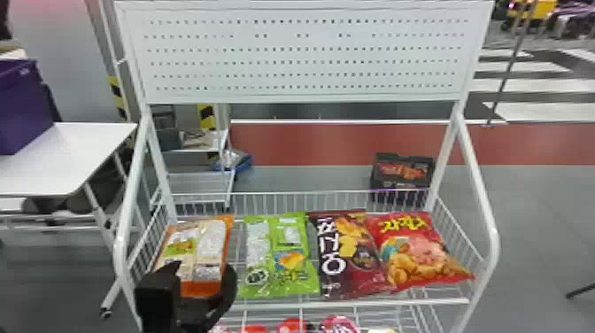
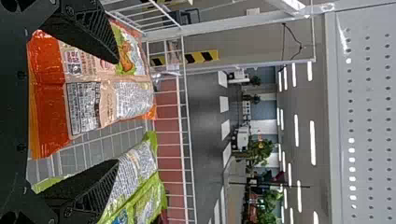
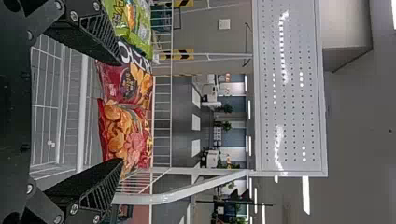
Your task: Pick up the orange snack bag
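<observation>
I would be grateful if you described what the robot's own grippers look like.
The left gripper and the right gripper are both black. Each has two wedge-shaped fingers that taper towards the tip, with slanting ribs along their sides. Round, silvery screws dot the black mounts at their bases.

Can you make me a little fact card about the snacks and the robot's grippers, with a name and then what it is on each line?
Shelf: white wire shelf
Bags, left to right: orange, green, maroon, red
Left gripper: open, at the orange bag
Right gripper: open, facing the maroon and red bags
Orange bag picked up: not yet, it lies on the shelf
</observation>
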Tool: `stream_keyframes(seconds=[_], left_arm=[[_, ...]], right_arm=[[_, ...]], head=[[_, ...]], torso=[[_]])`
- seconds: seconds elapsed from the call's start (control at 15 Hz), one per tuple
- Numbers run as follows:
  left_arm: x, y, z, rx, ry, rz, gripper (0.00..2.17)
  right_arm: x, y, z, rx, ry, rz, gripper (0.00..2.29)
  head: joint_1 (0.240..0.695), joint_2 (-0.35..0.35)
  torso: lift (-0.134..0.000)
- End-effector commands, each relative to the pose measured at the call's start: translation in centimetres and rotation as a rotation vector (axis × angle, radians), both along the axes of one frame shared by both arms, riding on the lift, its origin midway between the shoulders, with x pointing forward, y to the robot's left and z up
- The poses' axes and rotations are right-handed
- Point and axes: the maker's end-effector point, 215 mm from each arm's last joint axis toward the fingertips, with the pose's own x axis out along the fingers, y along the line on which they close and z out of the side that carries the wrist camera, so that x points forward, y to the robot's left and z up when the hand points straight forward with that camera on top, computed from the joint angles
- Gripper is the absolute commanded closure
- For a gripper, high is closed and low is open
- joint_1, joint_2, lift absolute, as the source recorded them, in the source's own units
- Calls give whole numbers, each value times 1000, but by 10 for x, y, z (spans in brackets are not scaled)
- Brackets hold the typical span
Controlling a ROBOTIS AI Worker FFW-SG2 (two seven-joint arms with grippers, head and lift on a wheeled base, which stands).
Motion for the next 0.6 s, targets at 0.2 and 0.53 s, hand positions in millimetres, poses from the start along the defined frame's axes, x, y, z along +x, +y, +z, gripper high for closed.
stream_keyframes(seconds=[0.2, 0.53], left_arm=[[34, 8, -17, 18, 62, 22, 154], [47, 31, -29, 36, 87, 61, 157]], right_arm=[[-1, 0, 1, 1, -4, -1, 167], [-1, -1, 1, 0, -3, 0, 167]], head=[[499, 0], [499, 0]], torso=[[0], [0]])
